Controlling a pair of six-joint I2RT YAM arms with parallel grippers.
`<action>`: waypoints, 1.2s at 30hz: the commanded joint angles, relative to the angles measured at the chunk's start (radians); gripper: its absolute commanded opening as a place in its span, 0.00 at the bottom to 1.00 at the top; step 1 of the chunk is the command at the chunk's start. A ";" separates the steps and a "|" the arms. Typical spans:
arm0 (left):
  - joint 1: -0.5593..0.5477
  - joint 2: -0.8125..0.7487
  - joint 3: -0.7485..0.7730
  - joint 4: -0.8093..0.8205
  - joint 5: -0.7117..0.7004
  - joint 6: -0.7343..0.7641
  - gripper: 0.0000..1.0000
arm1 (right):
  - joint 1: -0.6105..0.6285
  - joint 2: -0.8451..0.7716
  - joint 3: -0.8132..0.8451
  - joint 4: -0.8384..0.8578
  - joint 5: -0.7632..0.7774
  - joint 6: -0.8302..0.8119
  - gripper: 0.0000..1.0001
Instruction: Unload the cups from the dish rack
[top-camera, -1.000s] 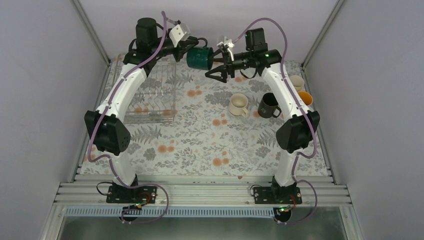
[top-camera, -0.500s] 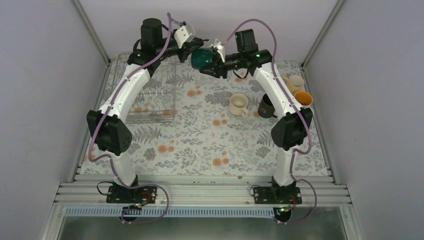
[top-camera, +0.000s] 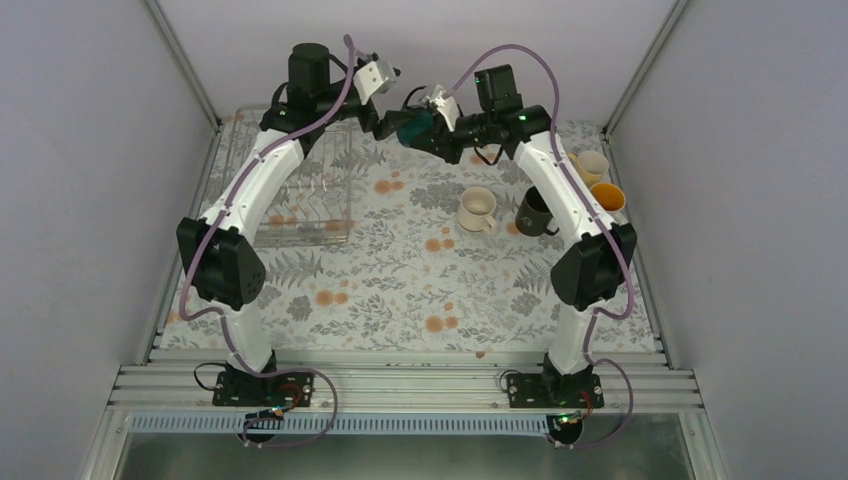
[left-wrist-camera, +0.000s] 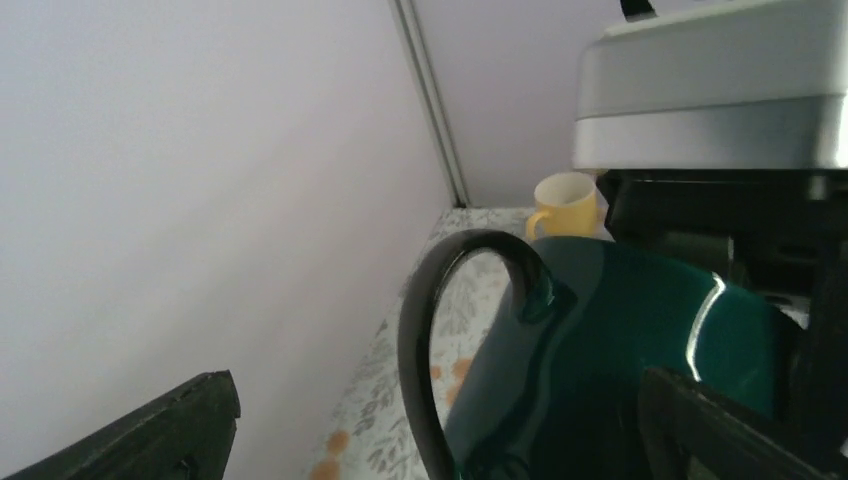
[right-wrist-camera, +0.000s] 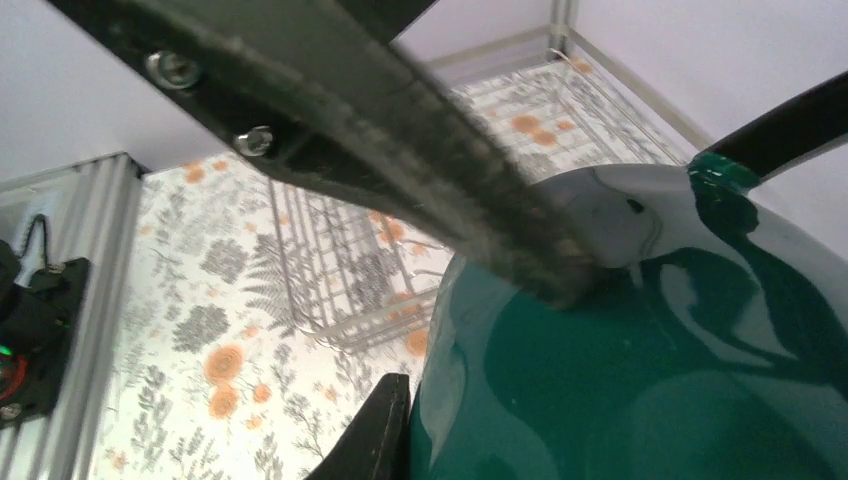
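Observation:
A dark green mug (top-camera: 410, 127) hangs in the air above the back of the table, between my two grippers. My right gripper (top-camera: 428, 132) is shut on its body (right-wrist-camera: 650, 370); one black finger (right-wrist-camera: 375, 435) presses its side and the other is hidden. My left gripper (top-camera: 388, 126) is open, its fingers (left-wrist-camera: 170, 430) spread wide near the mug (left-wrist-camera: 620, 350), whose handle (left-wrist-camera: 420, 340) points toward it. The wire dish rack (top-camera: 300, 190) at the left holds no mugs.
On the floral tablecloth to the right stand a cream mug (top-camera: 478, 208), a black mug (top-camera: 535, 212), a pale yellow mug (top-camera: 592, 165) and a white mug with an orange inside (top-camera: 609, 197). Grey walls enclose the table on three sides.
My right gripper has closed on the green mug and my left gripper has opened and let go of it. Both wrists have drawn closer together at the back.

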 joint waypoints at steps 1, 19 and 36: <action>0.012 -0.071 -0.071 0.000 -0.024 0.057 1.00 | 0.007 -0.072 0.028 -0.001 0.093 -0.036 0.03; 0.076 -0.322 -0.272 -0.004 -0.912 0.108 1.00 | 0.057 0.021 -0.112 -0.402 0.461 -0.166 0.03; 0.235 -0.506 -0.584 0.049 -1.002 -0.027 1.00 | 0.164 0.266 0.045 -0.390 0.655 -0.154 0.04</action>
